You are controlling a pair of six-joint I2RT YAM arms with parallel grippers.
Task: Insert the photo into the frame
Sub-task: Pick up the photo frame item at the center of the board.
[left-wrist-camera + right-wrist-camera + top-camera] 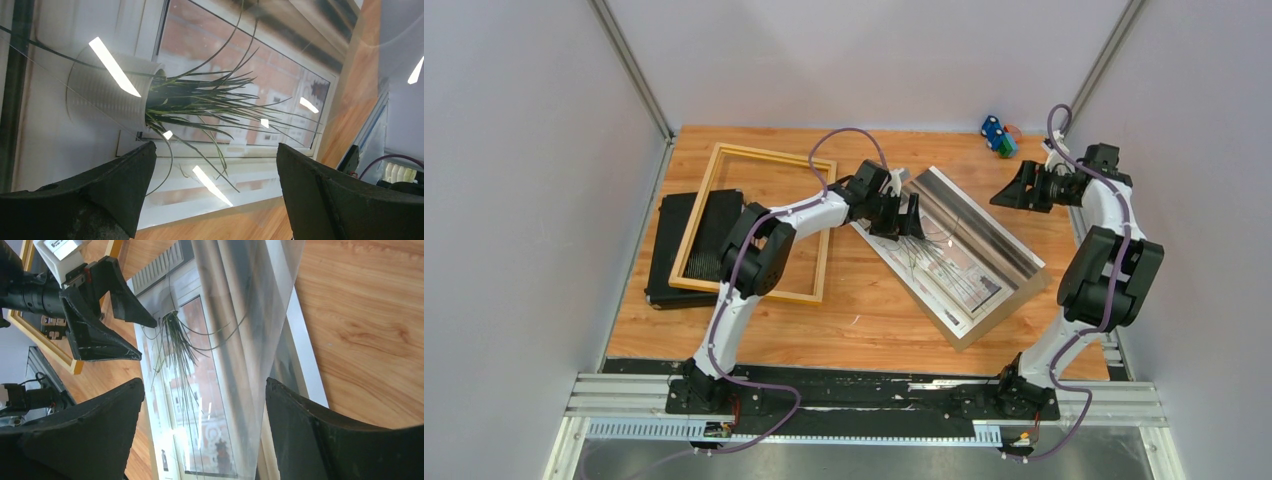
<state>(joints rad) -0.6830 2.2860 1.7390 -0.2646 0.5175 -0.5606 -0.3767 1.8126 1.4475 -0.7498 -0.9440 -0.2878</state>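
Where the photo lies: photo (959,262) flat and slanted on the table (864,325), right of centre, on a tan board (1016,300) that shows at its near edge; well apart from the frame.
Frame: frame (774,154) flat at the left, its left rail overlapping a black case (662,262); table and case show through its opening.
Left tool: left tool (215,150) spread, holding nothing, poised over the print's far-left end by the pictured pot; I judge I am lining up an edge pickup.
Right tool: right tool (205,385) spread wide, empty, raised beyond the print's far-right end, looking along it.
Glare: a clear sheet seems to overlie the print; whether it is loose I cannot tell.
In the way: my left arm crosses the frame's right rail; small coloured toys (998,136) sit at the far edge, off the path.
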